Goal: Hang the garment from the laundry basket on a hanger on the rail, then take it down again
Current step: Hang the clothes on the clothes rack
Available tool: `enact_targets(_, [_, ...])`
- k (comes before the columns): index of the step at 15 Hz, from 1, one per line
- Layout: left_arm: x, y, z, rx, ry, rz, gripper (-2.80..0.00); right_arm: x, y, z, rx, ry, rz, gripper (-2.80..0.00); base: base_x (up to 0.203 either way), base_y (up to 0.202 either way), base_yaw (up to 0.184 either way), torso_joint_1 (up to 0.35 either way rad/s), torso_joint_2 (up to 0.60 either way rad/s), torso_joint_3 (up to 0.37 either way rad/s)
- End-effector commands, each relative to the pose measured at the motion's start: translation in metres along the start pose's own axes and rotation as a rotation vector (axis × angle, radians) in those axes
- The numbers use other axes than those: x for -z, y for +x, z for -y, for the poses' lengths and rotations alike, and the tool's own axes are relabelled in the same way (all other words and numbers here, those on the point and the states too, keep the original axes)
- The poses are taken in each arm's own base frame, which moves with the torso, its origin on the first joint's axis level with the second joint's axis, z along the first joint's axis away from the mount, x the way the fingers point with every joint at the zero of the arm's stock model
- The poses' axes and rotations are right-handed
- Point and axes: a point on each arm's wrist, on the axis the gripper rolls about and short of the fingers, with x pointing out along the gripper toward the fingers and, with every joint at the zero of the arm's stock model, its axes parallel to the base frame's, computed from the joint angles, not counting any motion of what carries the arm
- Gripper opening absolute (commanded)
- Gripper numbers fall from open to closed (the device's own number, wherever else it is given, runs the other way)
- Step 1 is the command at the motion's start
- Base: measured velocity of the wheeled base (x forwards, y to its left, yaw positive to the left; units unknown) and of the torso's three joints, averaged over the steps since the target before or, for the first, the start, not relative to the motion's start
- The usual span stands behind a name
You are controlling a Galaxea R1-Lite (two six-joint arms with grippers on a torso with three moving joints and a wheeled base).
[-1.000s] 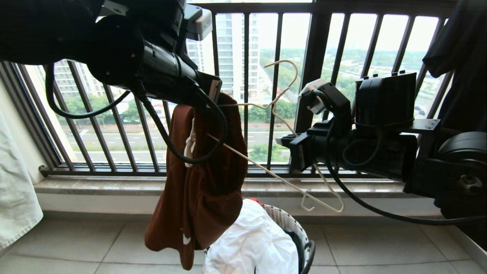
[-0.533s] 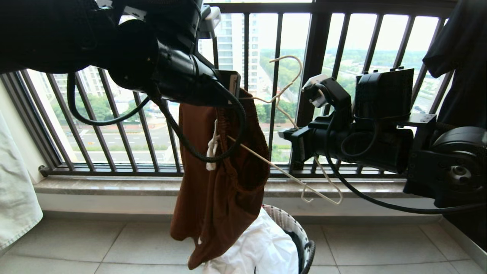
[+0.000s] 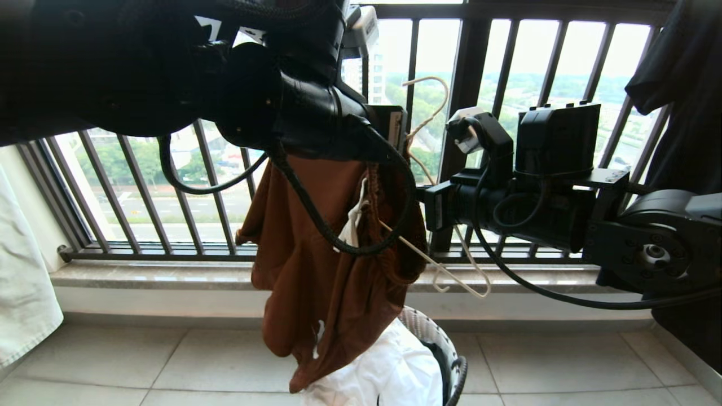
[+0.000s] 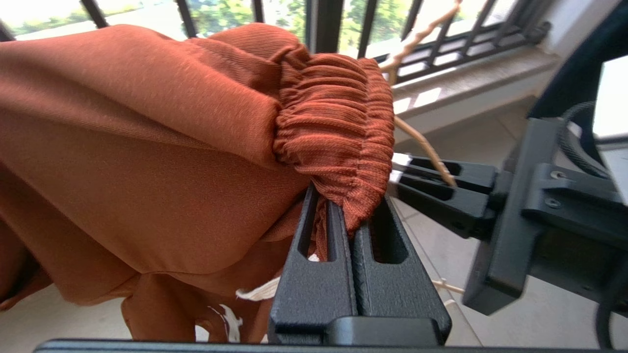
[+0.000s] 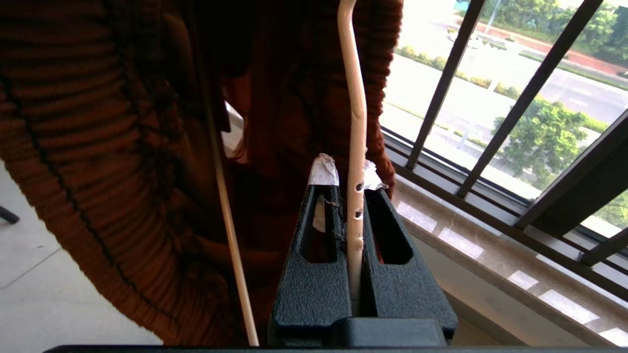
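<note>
Balcony bars behind, the left gripper point(image 4: 349, 230) clamped the garment point(image 3: 333, 265) at nine o'clock of the right gripper point(image 5: 349, 196), which pinched the hanger point(image 3: 459, 282).

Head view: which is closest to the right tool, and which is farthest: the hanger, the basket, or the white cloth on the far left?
1. Hanger: gripped in the right tool.
2. Basket: on the floor below, a bit left of the tool.
3. White cloth: at the picture's far left edge.
</note>
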Motion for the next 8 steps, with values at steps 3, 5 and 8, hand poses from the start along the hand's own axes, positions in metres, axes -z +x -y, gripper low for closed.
enact_targets(3, [0.002, -0.002, 0.007, 0.031, -0.002, -0.008, -2.8, 0.005, 0.005, -0.001, -0.019, 0.005, -0.011, -2.8, 0.0, 0.0, 0.0, 0.0, 0.0, 0.0])
enact_targets(5, [0.002, -0.006, 0.015, 0.058, 0.006, -0.006, -2.8, 0.005, 0.009, -0.001, -0.04, 0.029, 0.025, -2.8, 0.0, 0.0, 0.0, 0.0, 0.0, 0.0])
enact_targets(8, [0.005, -0.007, 0.023, 0.08, 0.014, -0.014, -2.8, 0.005, 0.012, -0.001, -0.043, 0.038, 0.047, -2.8, 0.0, 0.0, 0.0, 0.0, 0.0, 0.0])
